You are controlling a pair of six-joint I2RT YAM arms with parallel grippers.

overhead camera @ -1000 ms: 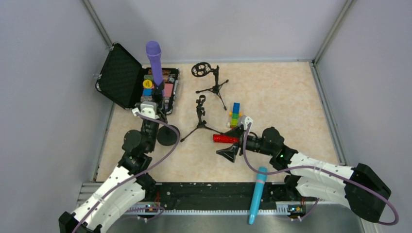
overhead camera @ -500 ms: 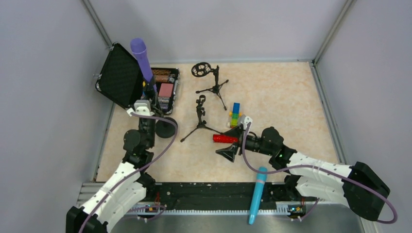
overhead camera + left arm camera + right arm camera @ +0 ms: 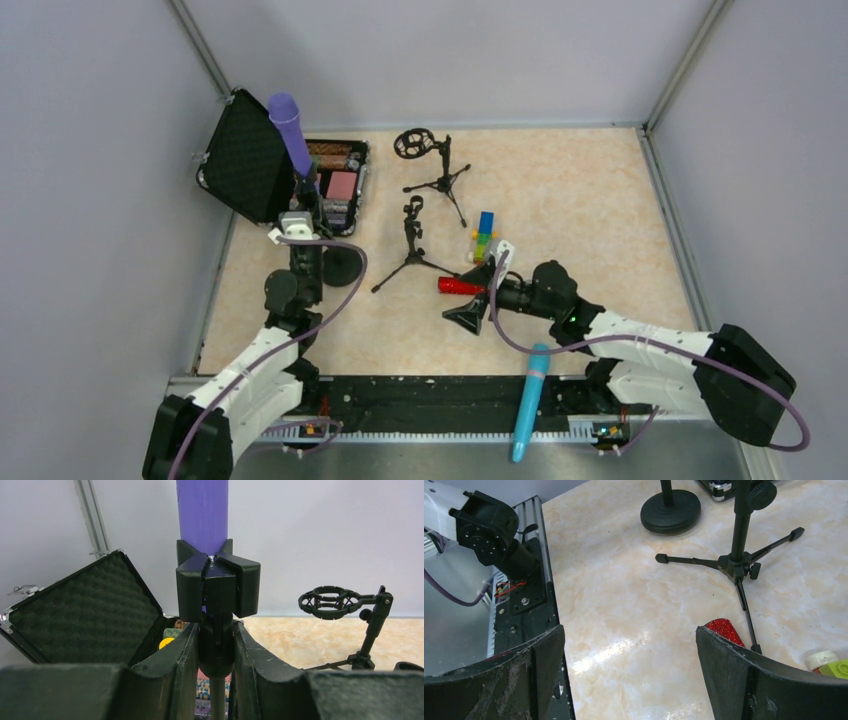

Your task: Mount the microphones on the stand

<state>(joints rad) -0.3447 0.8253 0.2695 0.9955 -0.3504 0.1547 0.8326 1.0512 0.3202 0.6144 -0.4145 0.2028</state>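
Change from a second ago: your purple microphone (image 3: 289, 130) now leans left toward the case lid; its head stood further right then. The right arm has barely shifted.

1. Left gripper (image 3: 216, 666): clamped on the black neck of the round-base stand (image 3: 341, 266), just under the angular matte clip (image 3: 218, 582) that holds the smooth purple shaft.
2. Right gripper (image 3: 629, 637): scuffed pads spread wide, holding nothing.
3. Red microphone (image 3: 724, 630): glittery, lying on the glossy marbled table (image 3: 624, 595) just beside your right pad, near a thin leg of the tripod stand (image 3: 739, 560).
4. Cyan microphone (image 3: 530, 400): smooth stick, lying across the black rail at the near edge.
5. Case (image 3: 80, 612): open, its lid lined with egg-crate foam.
6. Second tripod (image 3: 441, 180): carries a ring-shaped mount.
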